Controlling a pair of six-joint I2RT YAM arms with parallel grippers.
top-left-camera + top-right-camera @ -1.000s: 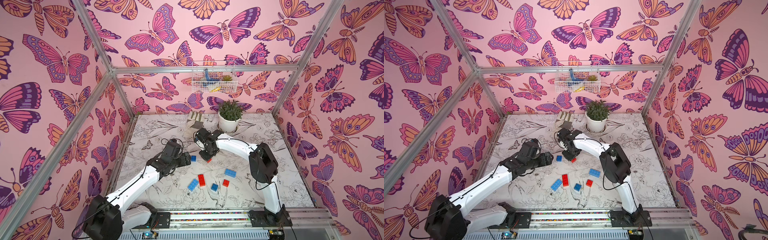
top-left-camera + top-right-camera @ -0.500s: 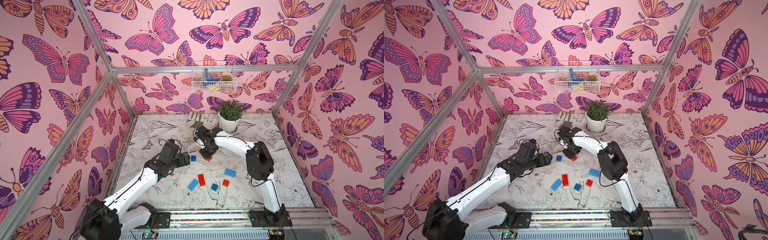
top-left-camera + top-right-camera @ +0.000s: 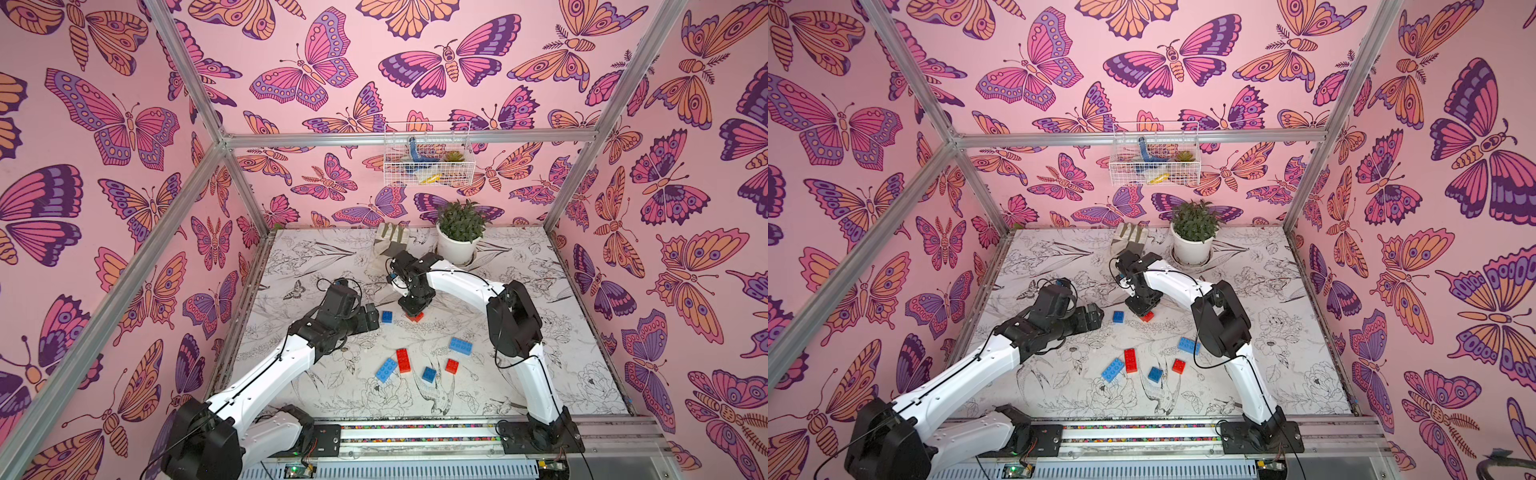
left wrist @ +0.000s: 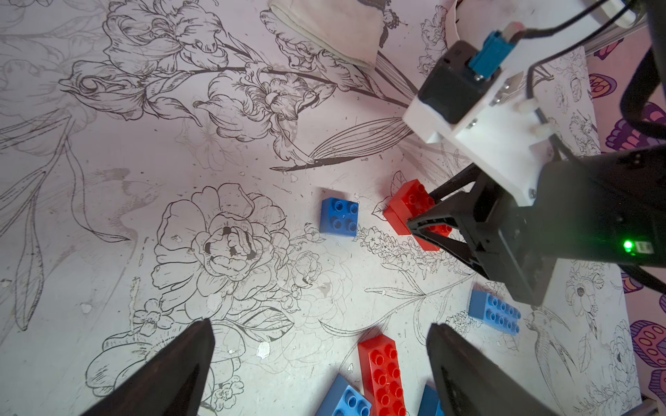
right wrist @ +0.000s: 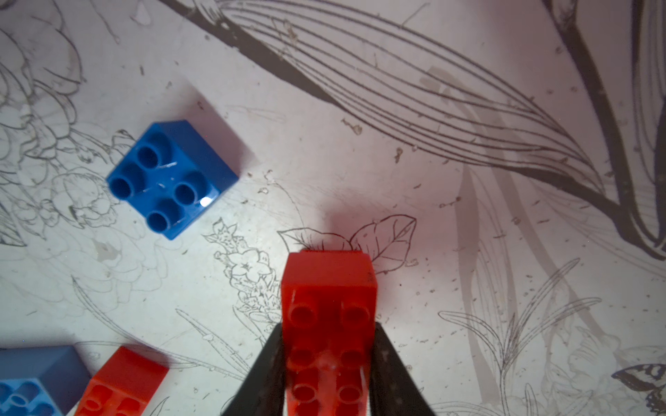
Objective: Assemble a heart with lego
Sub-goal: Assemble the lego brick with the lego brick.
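L hand (image 4: 319, 326) has opened wide, empty, beside small blue brick (image 4: 339, 217) on desk (image 3: 582, 353). R hand (image 5: 328, 329) clamped on long red brick (image 5: 328, 284). Heart unstarted; joining's next.

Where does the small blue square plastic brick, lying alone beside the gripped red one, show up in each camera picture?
In a top view: small blue square brick between left gripper and right gripper.
In a top view: same brick, same spot.
Left wrist: the brick lies beyond the open left gripper.
Right wrist: the brick lies apart from the right gripper.
Shared landmark: the red studded brick that the right gripper clamps.
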